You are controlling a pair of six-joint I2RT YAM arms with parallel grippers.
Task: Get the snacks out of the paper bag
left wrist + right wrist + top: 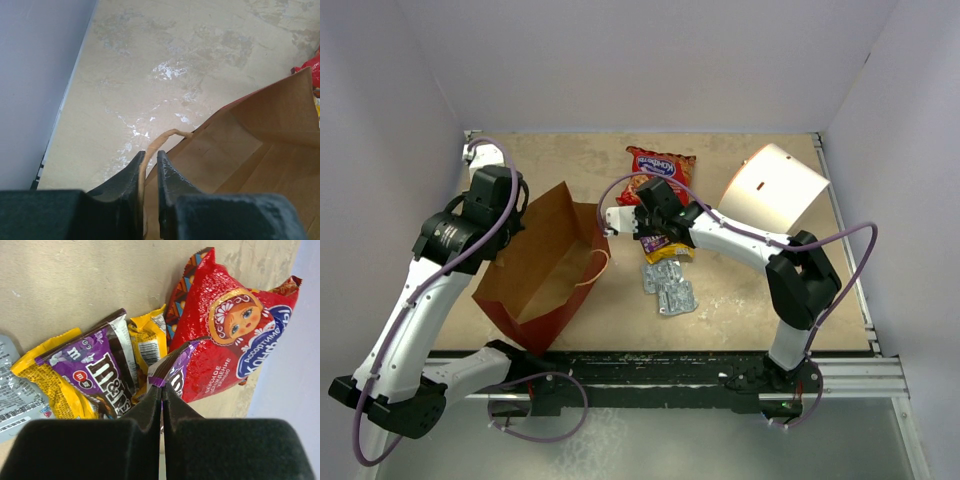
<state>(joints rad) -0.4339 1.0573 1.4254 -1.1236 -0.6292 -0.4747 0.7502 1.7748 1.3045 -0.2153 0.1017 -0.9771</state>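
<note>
Now, left fingers (131, 187) opening around paper bag (535, 262) handle (161, 137) near rim, right fingers (146, 415) pinching candy packet (174, 366) edge

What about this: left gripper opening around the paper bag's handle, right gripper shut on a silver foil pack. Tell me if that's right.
Not quite. The right gripper is shut on a purple candy packet, not a foil pack, as the right wrist view shows; the silver foil packs lie loose. The left gripper is opening around the handle of the paper bag.
</note>
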